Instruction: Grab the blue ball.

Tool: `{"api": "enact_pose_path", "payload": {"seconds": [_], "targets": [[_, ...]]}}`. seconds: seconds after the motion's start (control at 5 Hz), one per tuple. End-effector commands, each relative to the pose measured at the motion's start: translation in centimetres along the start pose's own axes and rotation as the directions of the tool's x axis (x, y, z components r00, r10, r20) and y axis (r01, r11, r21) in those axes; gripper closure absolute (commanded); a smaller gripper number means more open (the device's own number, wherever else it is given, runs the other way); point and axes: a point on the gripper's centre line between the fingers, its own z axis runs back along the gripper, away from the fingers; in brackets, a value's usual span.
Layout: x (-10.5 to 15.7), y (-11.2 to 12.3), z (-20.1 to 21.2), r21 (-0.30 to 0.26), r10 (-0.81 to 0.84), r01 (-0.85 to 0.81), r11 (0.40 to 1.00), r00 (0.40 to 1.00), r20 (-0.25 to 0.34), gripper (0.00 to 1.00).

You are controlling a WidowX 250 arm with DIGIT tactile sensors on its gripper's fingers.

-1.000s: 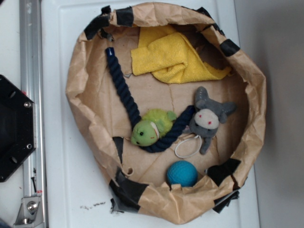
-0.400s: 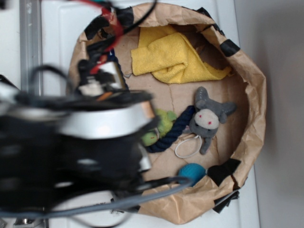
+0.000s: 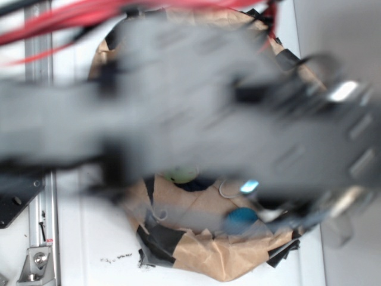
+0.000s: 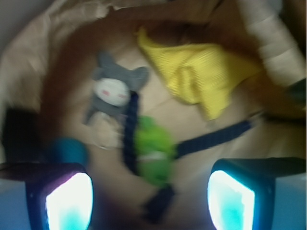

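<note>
White counter (image 3: 83, 238) carries a crumpled brown paper bag (image 3: 226, 262) rolled down into a shallow bowl, patched with black tape along its rim. Seen from the wrist camera, the tool (image 4: 151, 194) hangs above the bag's floor with its two fingers (image 4: 67, 196) set wide apart at the lower corners of the picture, nothing between them but the bag's contents below. Directly under that gap lies a green plush (image 4: 153, 148) with a dark navy rope (image 4: 129, 132) curving past it and running off toward the right. Beyond the rope sits a grey plush (image 4: 112, 91), and further out a yellow cloth (image 4: 201, 72) is bunched against the far wall of the bag. The blue ball (image 4: 67, 149) rests on the bag's floor near the wall, just above the left finger in the wrist view and well to the side of the gap. From the exterior camera the arm (image 3: 196, 113) is a grey motion-blurred mass covering most of the bag; the ball (image 3: 240, 220) shows below it, close to the taped near rim, apart from the tool.
</note>
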Motion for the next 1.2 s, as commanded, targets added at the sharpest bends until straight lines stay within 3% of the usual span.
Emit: {"api": "enact_pose_path", "payload": {"seconds": [0.0, 0.2, 0.4, 0.8, 1.0], "targets": [[1.1, -0.2, -4.6, -0.183, 0.433, -0.462, 0.868, 0.884, -0.179, 0.00], [-0.9, -0.8, -6.1, -0.164, 0.507, -0.562, 0.811, 0.814, -0.282, 0.00], [-3.6, -2.6, -7.0, -0.188, 0.489, -0.580, 0.793, 0.789, -0.371, 0.00], [-4.1, -5.2, -5.5, -0.209, 0.483, -0.603, 0.770, 0.764, -0.428, 0.00], [-3.5, -5.4, -5.4, -0.232, 0.487, -0.604, 0.762, 0.772, -0.409, 0.00]]}}
